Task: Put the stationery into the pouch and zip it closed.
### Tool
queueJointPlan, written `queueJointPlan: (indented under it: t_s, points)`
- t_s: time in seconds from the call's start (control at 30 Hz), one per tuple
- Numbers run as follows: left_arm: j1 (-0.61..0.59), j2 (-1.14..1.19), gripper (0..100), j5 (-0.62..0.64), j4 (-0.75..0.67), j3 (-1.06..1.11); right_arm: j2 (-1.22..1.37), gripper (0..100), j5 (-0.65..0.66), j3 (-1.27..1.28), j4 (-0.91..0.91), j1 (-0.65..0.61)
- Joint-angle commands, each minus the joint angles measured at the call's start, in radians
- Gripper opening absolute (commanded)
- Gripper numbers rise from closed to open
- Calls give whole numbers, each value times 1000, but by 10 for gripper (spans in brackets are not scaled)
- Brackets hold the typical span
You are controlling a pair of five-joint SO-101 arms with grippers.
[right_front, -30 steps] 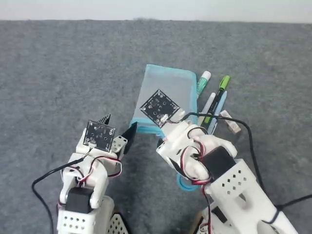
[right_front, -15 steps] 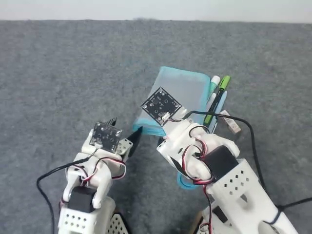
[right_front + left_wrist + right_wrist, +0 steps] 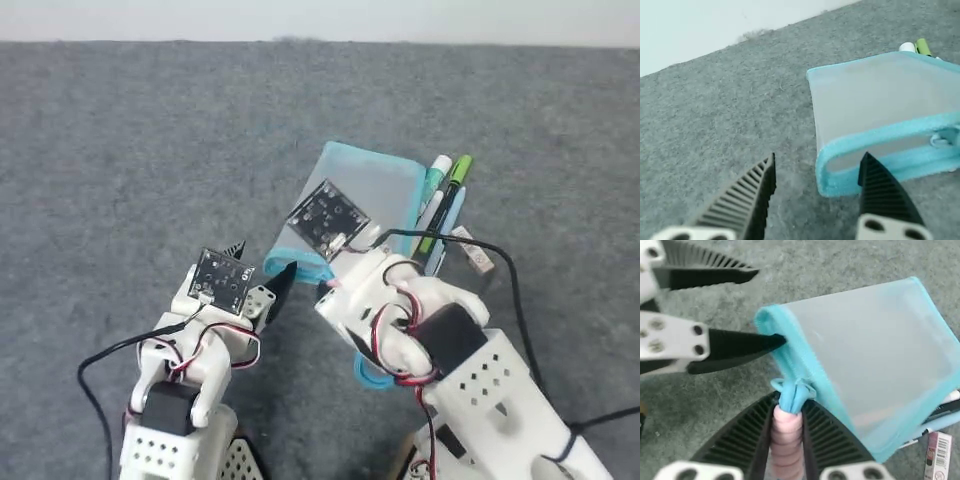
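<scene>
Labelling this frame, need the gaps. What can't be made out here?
- High view: right arm covers the zipper end of the pouch.
- High view: pens, lower ends behind the right arm; count unclear.
- Right wrist view: right tool grips the zipper pull; zip open or shut, blurred.
- Left wrist view: left tool open; touching pouch or not, unclear.

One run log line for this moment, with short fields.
right gripper: shut on zipper pull | left gripper: open by pouch corner | pens: beside pouch
</scene>
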Motion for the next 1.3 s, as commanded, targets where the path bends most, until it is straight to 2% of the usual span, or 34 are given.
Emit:
queueJointPlan:
  t_s: [0.0, 0.2, 0.4, 0.6, 0.67, 0.9, 1.0, 1.07, 1.27]
  points:
    - [0, 0, 261, -8, -40, -19, -96, 6, 32, -21, 10, -50]
    - [0, -2, 261, -9, -40, -21, -197, 6, 66, 15, 35, -56]
    - [-103, 2, 261, -8, -87, -12, -199, 6, 92, 78, 28, -59]
    - [-46, 2, 259, -9, -95, 31, -200, 6, 92, 75, 28, -61]
    - [-21, 2, 225, -9, -92, 33, -196, 6, 92, 78, 21, -61]
    - [21, -5, 8, -5, -95, 54, -189, 6, 92, 109, 7, -61]
    - [11, -5, 12, -2, -95, 54, -189, 6, 92, 114, 2, -61]
    - [-15, -5, 12, 2, -95, 53, -188, 6, 92, 115, -7, -61]
    - [-186, -5, 12, 123, -95, 8, -186, 6, 94, 112, -19, -53]
